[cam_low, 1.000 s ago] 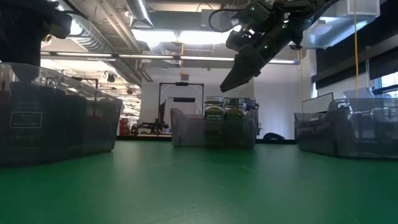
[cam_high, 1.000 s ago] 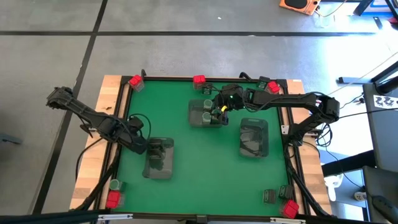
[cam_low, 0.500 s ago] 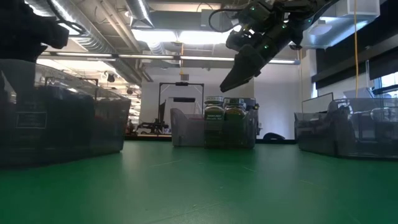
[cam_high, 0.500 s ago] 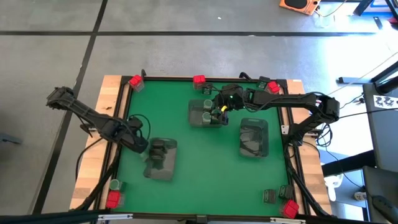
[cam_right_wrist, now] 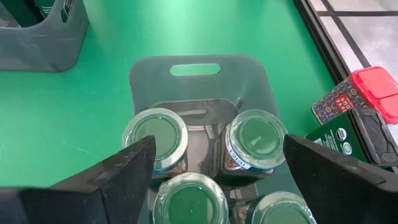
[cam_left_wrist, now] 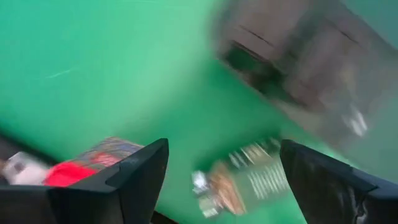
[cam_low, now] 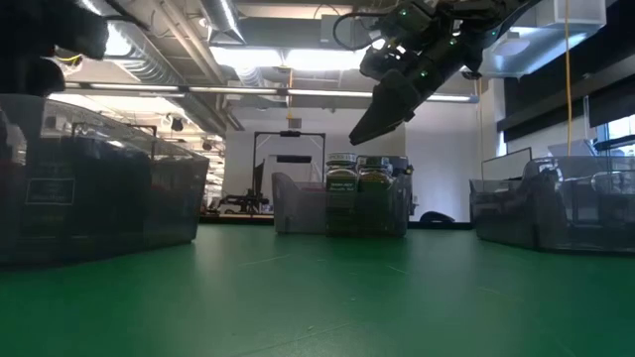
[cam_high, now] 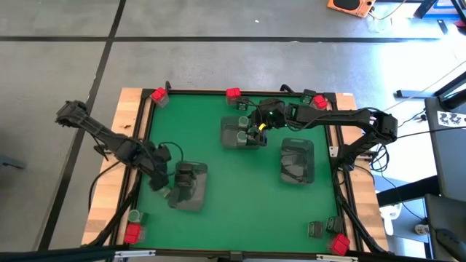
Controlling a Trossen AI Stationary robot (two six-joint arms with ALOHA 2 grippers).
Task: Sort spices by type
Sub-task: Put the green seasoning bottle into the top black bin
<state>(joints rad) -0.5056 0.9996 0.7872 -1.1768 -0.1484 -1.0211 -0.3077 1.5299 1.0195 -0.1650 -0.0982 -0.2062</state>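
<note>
Your left gripper hangs with its fingers spread and nothing between them, just beside the left tray on the green table. Past those fingers its wrist view shows a jar lying on its side on the mat and a red box near it, both blurred. Your right gripper is spread wide and empty above the middle tray, where four green-lidded jars stand upright together. A third tray lies nearer the right edge. Red boxes sit along the far edge and at the near corners, with a dark tin near the near right corner and a jar by the near left one.
</note>
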